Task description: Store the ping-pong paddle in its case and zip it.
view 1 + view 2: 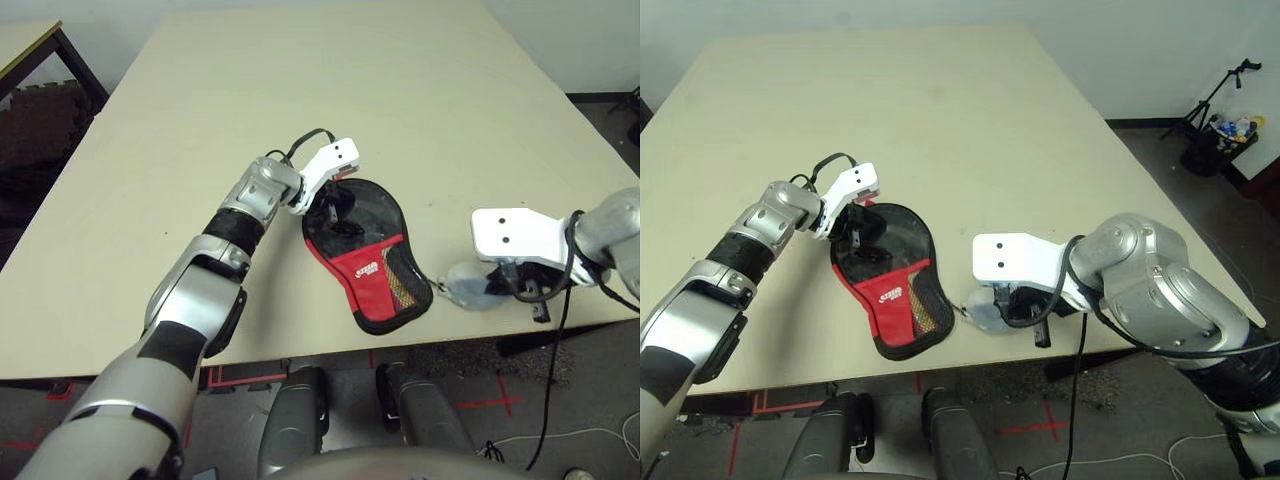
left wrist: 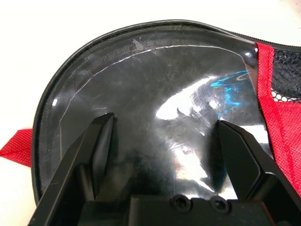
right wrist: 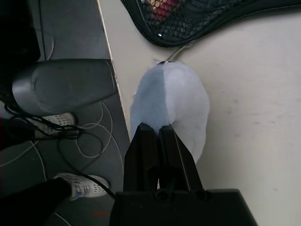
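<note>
Four camera views of one bench [image 1: 250,90]: two from the robot's head, one from each wrist
The left eye and right eye views look forward and down over both silver forearms from nearly the same spot, sharing the bench and the red and black case [image 1: 370,285]; the left wrist view faces the case's clear window from close by, past the left tool [image 2: 167,141]; the right wrist view looks down past the right tool [image 3: 157,132] at the grey soft lump [image 3: 171,103], bench edge and floor [image 3: 84,155], sharing part of the case with the eye views
</note>
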Robot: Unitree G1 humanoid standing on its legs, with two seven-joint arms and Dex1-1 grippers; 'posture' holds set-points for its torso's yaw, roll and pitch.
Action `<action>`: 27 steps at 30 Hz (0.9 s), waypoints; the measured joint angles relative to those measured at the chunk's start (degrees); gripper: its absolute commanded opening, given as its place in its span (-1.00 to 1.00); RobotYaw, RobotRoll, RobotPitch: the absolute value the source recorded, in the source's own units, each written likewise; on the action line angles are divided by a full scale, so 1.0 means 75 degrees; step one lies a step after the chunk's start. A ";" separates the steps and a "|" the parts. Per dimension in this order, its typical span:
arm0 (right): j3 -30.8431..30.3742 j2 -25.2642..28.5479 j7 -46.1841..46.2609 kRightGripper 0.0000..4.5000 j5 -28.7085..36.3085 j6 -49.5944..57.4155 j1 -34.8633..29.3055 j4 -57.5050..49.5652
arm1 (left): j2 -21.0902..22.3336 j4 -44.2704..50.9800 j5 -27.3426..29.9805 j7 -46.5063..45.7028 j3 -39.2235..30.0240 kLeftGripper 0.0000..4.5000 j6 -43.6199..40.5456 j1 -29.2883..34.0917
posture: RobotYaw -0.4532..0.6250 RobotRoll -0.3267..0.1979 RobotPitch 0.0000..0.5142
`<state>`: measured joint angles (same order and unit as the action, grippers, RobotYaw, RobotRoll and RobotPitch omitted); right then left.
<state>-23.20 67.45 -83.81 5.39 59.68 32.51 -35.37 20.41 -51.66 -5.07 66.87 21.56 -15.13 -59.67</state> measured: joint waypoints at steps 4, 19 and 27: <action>0.0093 -0.0217 0.0318 -0.65 0.0367 0.0261 0.0169 0.0330 | 0.0044 0.0201 0.0051 -0.0021 -0.0169 1.00 -0.0227 0.0032 | -0.54 0.25 -0.36; 0.4380 -0.3357 0.4395 0.98 0.1466 0.0616 0.2234 0.5799 | 0.1347 0.2777 0.1625 -0.3020 -0.3932 1.00 -0.1404 0.1860 | -0.37 0.25 -0.40; 0.5445 -0.5486 0.7619 0.98 0.0965 -0.4491 0.1685 0.8941 | 0.1386 0.2015 0.1701 -0.5411 -0.5259 1.00 0.1308 0.2679 | -0.32 0.25 -0.33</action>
<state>17.64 26.30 -26.67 12.63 25.99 45.15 31.68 30.80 -36.55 7.69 26.29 -17.88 -5.32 -39.58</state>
